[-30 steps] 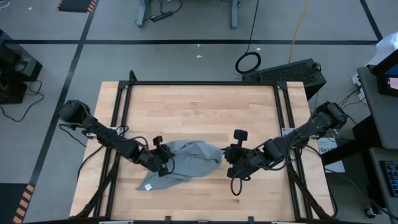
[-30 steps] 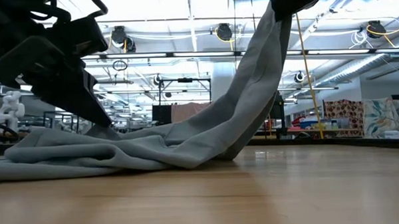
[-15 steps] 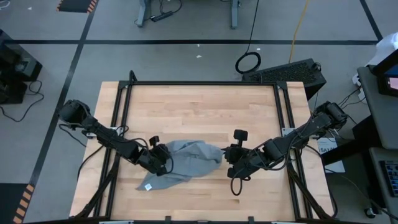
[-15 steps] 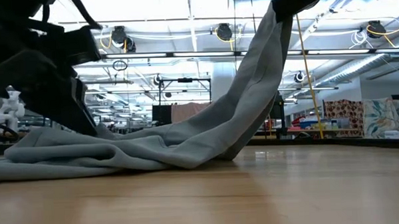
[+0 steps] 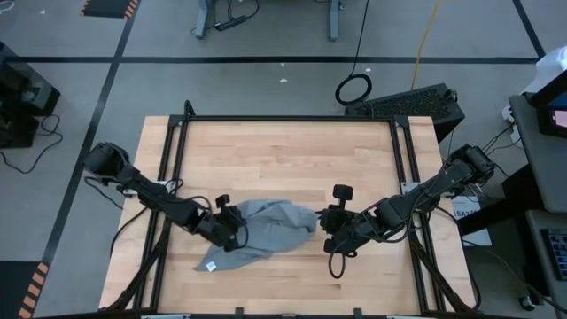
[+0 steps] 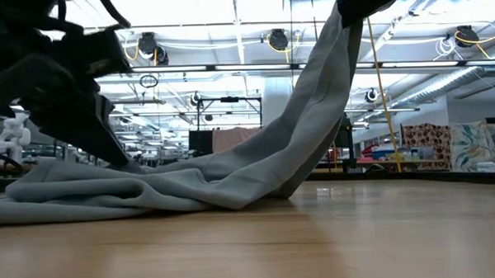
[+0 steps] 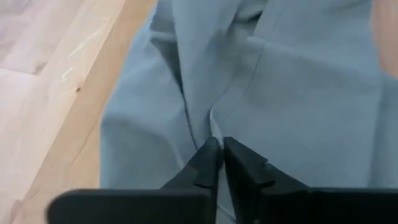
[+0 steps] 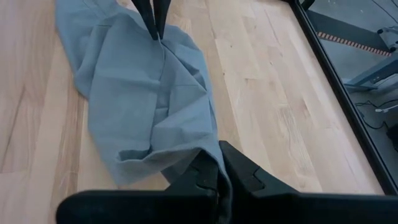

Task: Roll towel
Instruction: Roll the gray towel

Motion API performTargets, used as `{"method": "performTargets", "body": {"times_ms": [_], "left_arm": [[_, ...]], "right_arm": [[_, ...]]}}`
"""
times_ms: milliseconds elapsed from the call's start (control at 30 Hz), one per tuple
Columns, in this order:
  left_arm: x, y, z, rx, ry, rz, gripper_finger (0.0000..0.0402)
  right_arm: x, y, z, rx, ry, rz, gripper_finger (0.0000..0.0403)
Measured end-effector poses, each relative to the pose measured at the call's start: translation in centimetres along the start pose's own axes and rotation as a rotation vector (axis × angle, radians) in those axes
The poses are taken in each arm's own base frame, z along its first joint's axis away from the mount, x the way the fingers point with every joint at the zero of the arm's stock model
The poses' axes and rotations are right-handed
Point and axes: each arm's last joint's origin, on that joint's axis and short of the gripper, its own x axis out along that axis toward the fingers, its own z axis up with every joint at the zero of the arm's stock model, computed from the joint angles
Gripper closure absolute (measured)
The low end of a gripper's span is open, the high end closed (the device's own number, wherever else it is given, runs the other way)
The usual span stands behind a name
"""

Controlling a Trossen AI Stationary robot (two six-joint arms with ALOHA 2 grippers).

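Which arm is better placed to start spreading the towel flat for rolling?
Probably the right: its gripper already holds one towel end lifted off the table, while the left gripper only pinches a fold at the crumpled side.

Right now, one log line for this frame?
task: roll towel | towel: crumpled, unrolled | left claw: pinching towel fold | right claw: shut on towel edge, lifted

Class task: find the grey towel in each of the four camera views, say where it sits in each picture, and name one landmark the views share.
High view: towel at lower centre, between both grippers.
Low view: towel spread along the tabletop, one end lifted to the upper right.
Left wrist view: towel fills most of the picture.
Right wrist view: towel left of centre.
Shared landmark: the wooden table.
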Motion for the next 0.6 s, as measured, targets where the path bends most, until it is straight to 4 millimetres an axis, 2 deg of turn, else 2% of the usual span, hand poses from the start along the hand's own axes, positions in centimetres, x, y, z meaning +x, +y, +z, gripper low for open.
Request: {"method": "performTargets", "body": {"times_ms": [100,333,467,600], "left_arm": [[0.6,-0.1,-0.3,0.005,0.014,0.011,0.0395],[1.2,-0.3,-0.4,0.006,0.017,0.016,0.0398],[-0.3,-0.5,1.5,0.029,-0.071,-0.015,0.0398],[-3.5,-0.1,4.4,0.076,-0.235,-0.013,0.0398]], "right_arm": [[0.0,0.0,0.0,0.0,0.0,0.0,0.0403],[0.0,0.0,0.0,0.007,0.0,0.001,0.0403],[0.0,0.0,0.0,-0.002,-0.001,-0.002,0.0403],[-0.8,-0.5,1.0,0.0,-0.035,-0.051,0.0403]]}}
